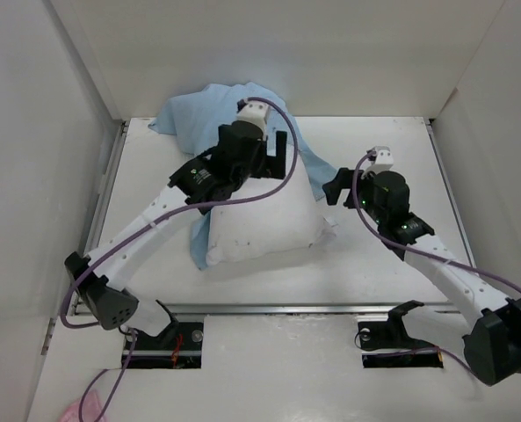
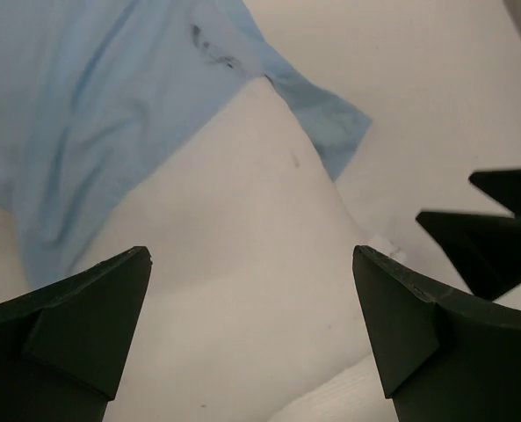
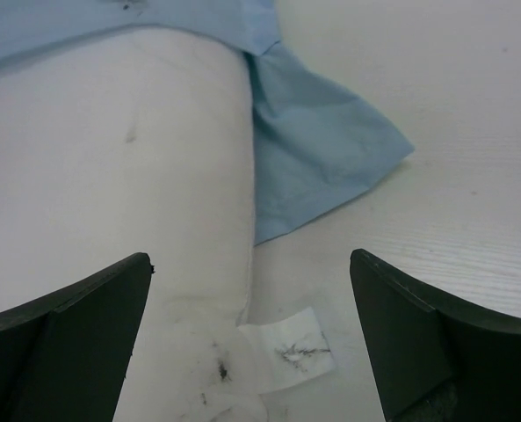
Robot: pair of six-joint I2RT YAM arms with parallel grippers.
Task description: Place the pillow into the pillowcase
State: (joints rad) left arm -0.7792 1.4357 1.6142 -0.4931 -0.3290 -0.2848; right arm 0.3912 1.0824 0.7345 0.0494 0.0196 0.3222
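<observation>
Pillow (image 1: 260, 224) plump, soft, likely light; pillowcase (image 1: 198, 107) thin, limp, so pinch at hem edge. Left gripper (image 2: 249, 255), right gripper (image 3: 249, 257) spread apart, empty

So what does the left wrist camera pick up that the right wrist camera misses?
Only the left wrist view shows the right gripper, its black fingers poking in at the right edge. Both wrist views show the pillow's small white tag, lying on the table. Both show the white pillow filling the foreground, with the light blue pillowcase at its far end.
</observation>
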